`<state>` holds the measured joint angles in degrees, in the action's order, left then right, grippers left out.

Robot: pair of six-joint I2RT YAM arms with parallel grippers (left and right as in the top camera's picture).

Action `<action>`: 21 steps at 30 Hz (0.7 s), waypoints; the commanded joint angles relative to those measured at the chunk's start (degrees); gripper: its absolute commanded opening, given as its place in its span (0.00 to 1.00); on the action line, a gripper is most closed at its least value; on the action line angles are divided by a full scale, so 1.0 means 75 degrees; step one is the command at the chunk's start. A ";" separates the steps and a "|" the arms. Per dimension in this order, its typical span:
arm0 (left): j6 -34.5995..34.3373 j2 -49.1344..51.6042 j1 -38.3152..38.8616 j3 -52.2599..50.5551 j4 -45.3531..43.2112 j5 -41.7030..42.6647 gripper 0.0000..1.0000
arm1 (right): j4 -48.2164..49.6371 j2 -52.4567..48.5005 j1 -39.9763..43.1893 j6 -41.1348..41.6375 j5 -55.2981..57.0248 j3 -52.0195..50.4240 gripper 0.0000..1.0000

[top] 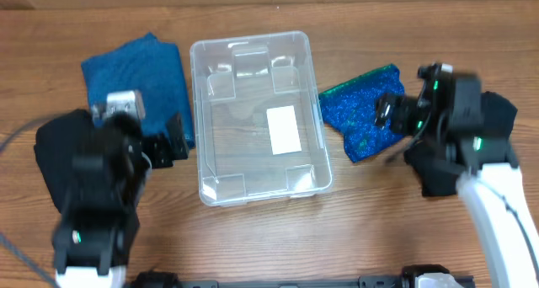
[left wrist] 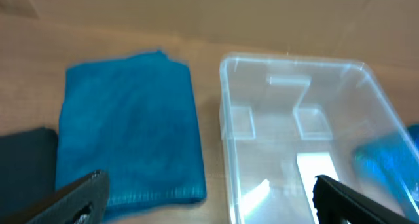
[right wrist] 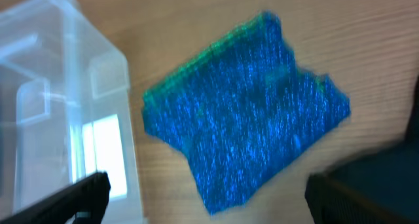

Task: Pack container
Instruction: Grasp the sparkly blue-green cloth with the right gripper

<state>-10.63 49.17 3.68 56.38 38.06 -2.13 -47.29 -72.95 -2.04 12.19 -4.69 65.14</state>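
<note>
Container sat mid-table between the two arms, open side up, nothing inside. White label showed through its floor. Its long axis ran from the far edge of the table toward the robot.

Left side: plain blue cloth, folded, lay just beside the container's left wall, with its long axis about parallel to that wall. Left gripper hung at the cloth's near right corner, close to the wall. Fingers were spread wide with nothing held. In the left wrist view the gap straddled both cloth corner and container rim.

Right side: glittery blue-green cloth lay just beside the container's right wall, apart from it, turned askew with one corner pointing toward the robot. It was close to square, so the long axis was hard to call. Right gripper sat over its outer edge, fingers wide and empty, with the cloth between gripper and container.

Dark fabric lay beyond the right arm. More sat left of the blue cloth.

Judgement: packing not started. The right gripper was better placed, already above its cloth. From there the carry would run straight left over the wall, across the container's short axis. A skewed cloth would likely want squaring to lie flat.
</note>
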 commanded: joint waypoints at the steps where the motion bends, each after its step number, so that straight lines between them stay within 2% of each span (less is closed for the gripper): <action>1: -0.0096 0.1361 0.0006 0.1734 0.1411 0.0213 1.00 | -0.0565 -0.1169 0.0694 0.0184 -0.1049 0.0994 1.00; 6: -0.0099 0.2407 0.0006 0.1874 0.2454 0.0082 1.00 | -0.0892 -0.2352 0.1431 0.1072 -0.1393 0.0953 1.00; 13: -0.0096 0.3002 0.0006 0.1874 0.2544 0.0085 1.00 | -0.0933 -0.3742 0.1445 0.1935 -0.1390 0.0568 1.00; 21: -0.0099 0.3002 0.0006 0.1874 0.2538 0.0090 1.00 | 0.1227 -0.4030 0.1416 0.2165 -0.1451 -0.0685 1.00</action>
<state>-10.63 71.53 3.68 69.43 57.23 -1.52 -41.25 -103.55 8.64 27.40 -15.25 62.02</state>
